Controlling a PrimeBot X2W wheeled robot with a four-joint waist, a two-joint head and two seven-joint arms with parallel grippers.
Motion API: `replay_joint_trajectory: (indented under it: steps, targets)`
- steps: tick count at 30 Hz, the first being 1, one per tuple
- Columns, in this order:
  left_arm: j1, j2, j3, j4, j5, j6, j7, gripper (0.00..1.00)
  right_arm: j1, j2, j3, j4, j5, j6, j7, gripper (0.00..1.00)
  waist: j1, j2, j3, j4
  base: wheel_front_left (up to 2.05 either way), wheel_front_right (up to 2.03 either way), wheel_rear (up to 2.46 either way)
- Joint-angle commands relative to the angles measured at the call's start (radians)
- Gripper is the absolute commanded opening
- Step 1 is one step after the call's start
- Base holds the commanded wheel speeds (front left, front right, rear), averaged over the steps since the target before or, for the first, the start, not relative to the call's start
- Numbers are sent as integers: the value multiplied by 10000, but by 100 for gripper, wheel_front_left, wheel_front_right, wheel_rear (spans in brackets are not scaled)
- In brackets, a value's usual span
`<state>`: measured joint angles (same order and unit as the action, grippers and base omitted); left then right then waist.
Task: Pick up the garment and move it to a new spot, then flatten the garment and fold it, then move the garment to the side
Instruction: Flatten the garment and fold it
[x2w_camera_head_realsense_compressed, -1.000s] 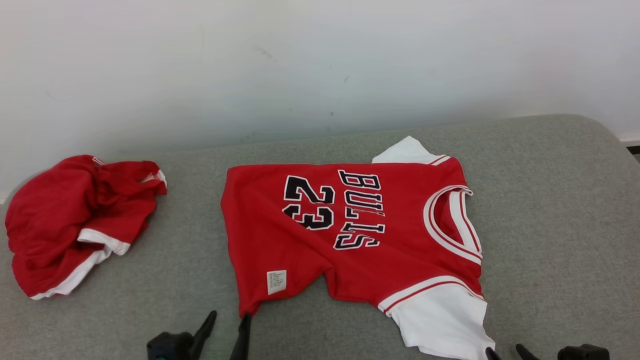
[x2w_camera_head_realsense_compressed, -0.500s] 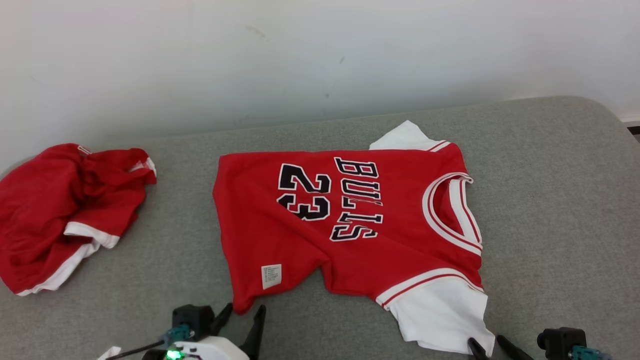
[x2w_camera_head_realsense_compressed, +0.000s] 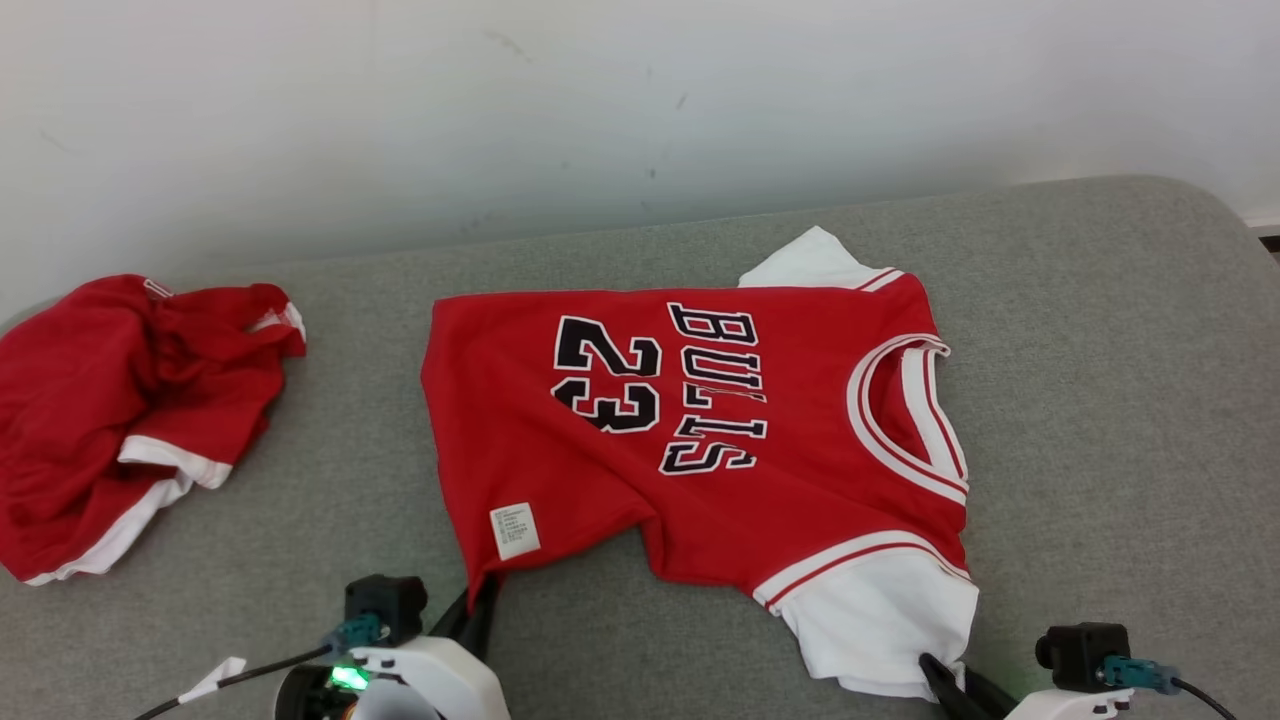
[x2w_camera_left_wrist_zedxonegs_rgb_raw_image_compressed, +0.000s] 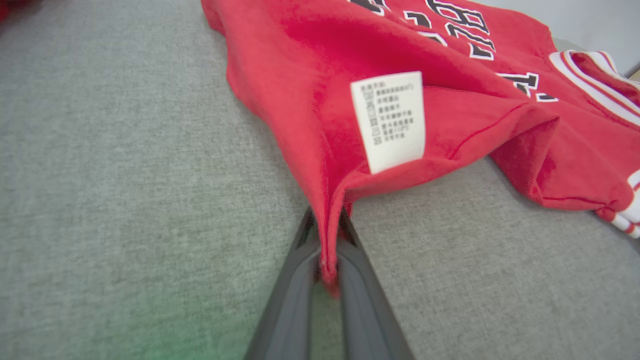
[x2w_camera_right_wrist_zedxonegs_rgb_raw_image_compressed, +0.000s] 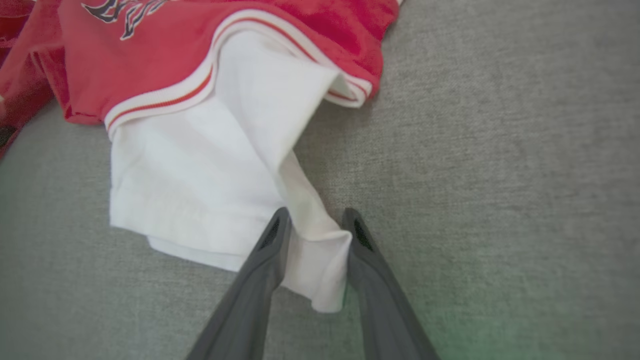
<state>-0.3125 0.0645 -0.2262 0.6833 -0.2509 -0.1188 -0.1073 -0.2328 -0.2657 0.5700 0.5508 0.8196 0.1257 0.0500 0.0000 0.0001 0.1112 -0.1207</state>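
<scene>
- Garment (x2w_camera_head_realsense_compressed: 700, 430): red jersey spread on the grey cushion (x2w_camera_head_realsense_compressed: 1100, 400), ahead of both end effectors.
- Left end effector (x2w_camera_left_wrist_zedxonegs_rgb_raw_image_compressed: 327, 220): pinched tight on its red hem corner, white label (x2w_camera_left_wrist_zedxonegs_rgb_raw_image_compressed: 392, 120) just beyond.
- Right end effector (x2w_camera_right_wrist_zedxonegs_rgb_raw_image_compressed: 315, 220): part open, white sleeve corner between its fingers.

The red jersey (x2w_camera_head_realsense_compressed: 690, 430), printed 23 and BULLS in black, white-sleeved, lay spread print-up before me on the grey cushion (x2w_camera_head_realsense_compressed: 1100, 400), its near hem corner lifted.
</scene>
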Motion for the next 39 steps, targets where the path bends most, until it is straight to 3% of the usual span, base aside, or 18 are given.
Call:
replay_joint_trajectory:
  steps: [1,11,18,23,30,39]
  targets:
    - [-40,17,-58,125,-82,-23,-99,0,123,254,507,150,197,87,196,0,0,-1,-11,31,0,0,0]
    - [64,137,-255,168,-259,-71,-654,0,35,-537,904,-558,1091,51,-1119,0,0,-1,-340,131,0,0,0]
    - [-22,341,-293,-173,-332,-78,-756,0,-69,-1078,881,-1913,2192,51,-2136,0,0,-1,-491,104,0,0,0]
    - [-608,801,-422,-714,-159,-96,-457,0,-665,-1395,840,-2874,3119,51,-2307,0,0,-1,-260,33,0,0,0]
    - [-2697,1698,-673,-1511,-50,-115,514,0,-2783,-1670,517,-3522,4390,51,-2002,0,0,-1,942,76,0,0,0]
    - [-6640,2499,-2014,-596,-833,-100,1791,0,-6910,-1687,19,-2021,4874,51,-1469,0,0,-1,2545,271,0,0,0]
